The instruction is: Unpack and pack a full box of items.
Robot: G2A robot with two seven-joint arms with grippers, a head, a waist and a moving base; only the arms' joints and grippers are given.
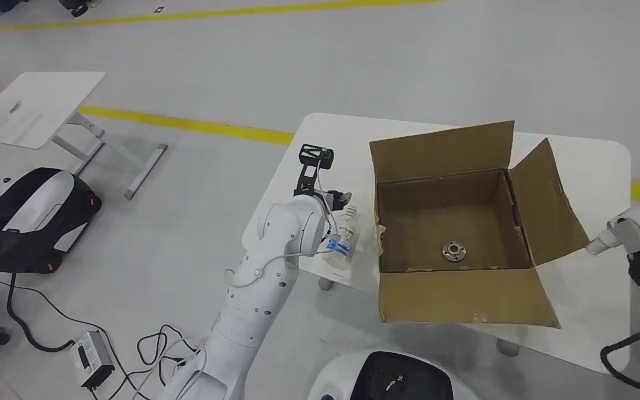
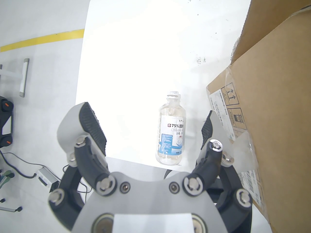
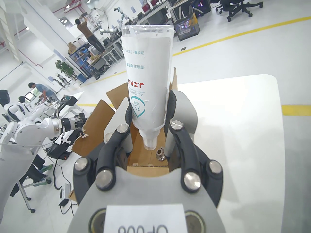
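A clear bottle (image 2: 171, 132) was seen lying on its side near the front left corner of the table (image 2: 136, 49), with its bottom right at the table's edge and the box (image 2: 272, 98) just beside it. The left gripper (image 2: 147, 116) was placed over it, its fingers wide apart and holding nothing. The bottle was judged to be smooth, round and a little heavy with liquid, so it could roll or slip. It would best be held across its middle, on the label. Care was needed, since a small push could send it off the edge. Lots of bare table was left past its cap. A white tube (image 3: 147, 73) was clamped in the right gripper (image 3: 150, 103), held low near its cap, with the long end sticking out. It was thought to be light and a bit soft, so hard squeezing should be avoided. The box was open, with a small metal piece (image 3: 160, 153) on its floor and plenty of room around it.
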